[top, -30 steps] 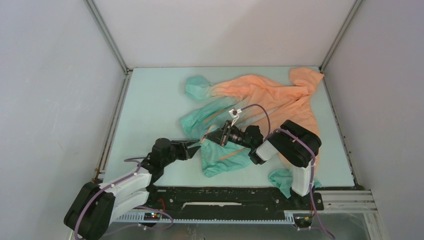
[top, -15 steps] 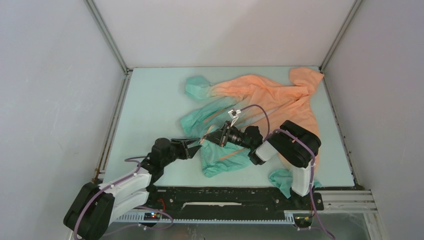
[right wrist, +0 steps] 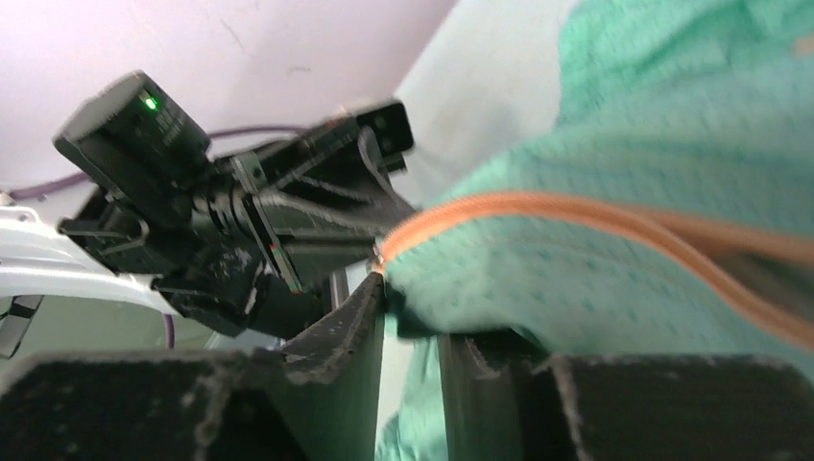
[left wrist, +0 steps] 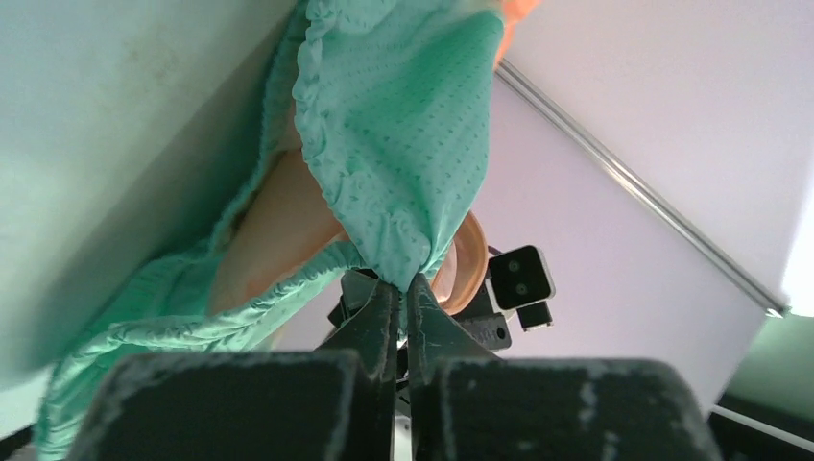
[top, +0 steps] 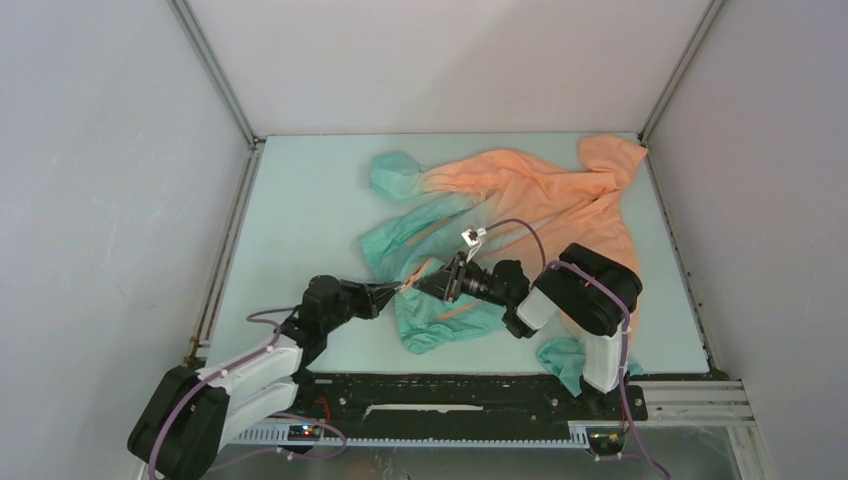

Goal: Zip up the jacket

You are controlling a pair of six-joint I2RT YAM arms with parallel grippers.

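The jacket [top: 520,195] lies crumpled on the table, orange at the far right and teal towards the near middle. My left gripper [top: 397,290] is shut on a bunched bit of the teal hem [left wrist: 403,144], which hangs over its fingertips [left wrist: 386,303]. My right gripper [top: 424,285] faces it tip to tip. Its fingers [right wrist: 365,303] stand a narrow gap apart, opening around a teal fold edged by the orange zipper [right wrist: 538,206]. The zipper slider is not visible.
One teal cuff [top: 392,172] lies at the far left of the jacket, another [top: 562,357] by the right arm's base. The cell's side walls and metal posts [top: 215,85] border the pale green table [top: 300,220].
My right gripper has moved slightly lower and started to open. The left gripper has barely shifted.
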